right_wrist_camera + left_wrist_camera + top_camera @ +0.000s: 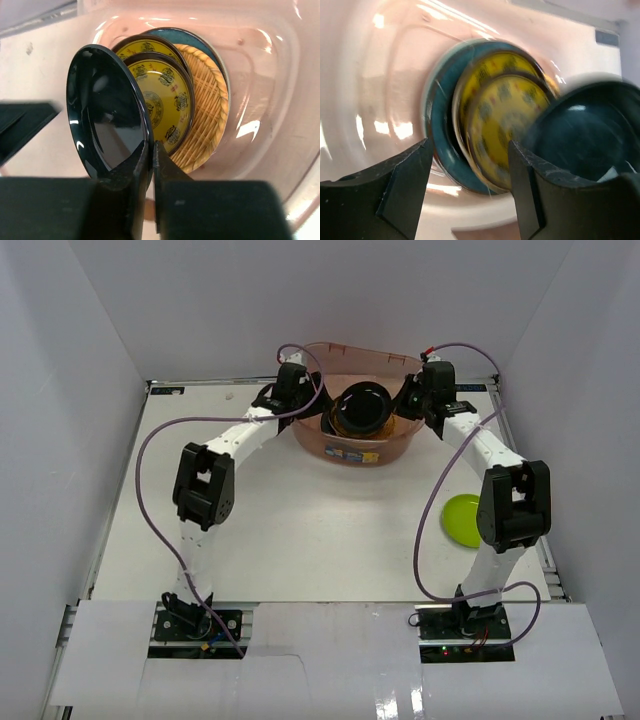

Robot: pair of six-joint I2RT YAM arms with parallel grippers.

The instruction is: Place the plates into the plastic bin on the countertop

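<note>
Pinching black plate [107, 115] by its rim with right gripper [151, 150], over the bin [310, 445] at upper centre, left gripper [470, 145] spread open and empty alongside (blurry view). Could slip from that thin edge grip and smack the plates [160, 95] inside.

On my feed the glossy black round plate [107, 115] mirrors light. At its 3 o'clock sits a rough woven tan wicker dish [210, 115], behind shiny glazed yellow-patterned plates [162, 102]. The translucent pinkish plastic bin [270, 75] looks smooth and glinting. The white desk [300, 530] reads matt.
</note>
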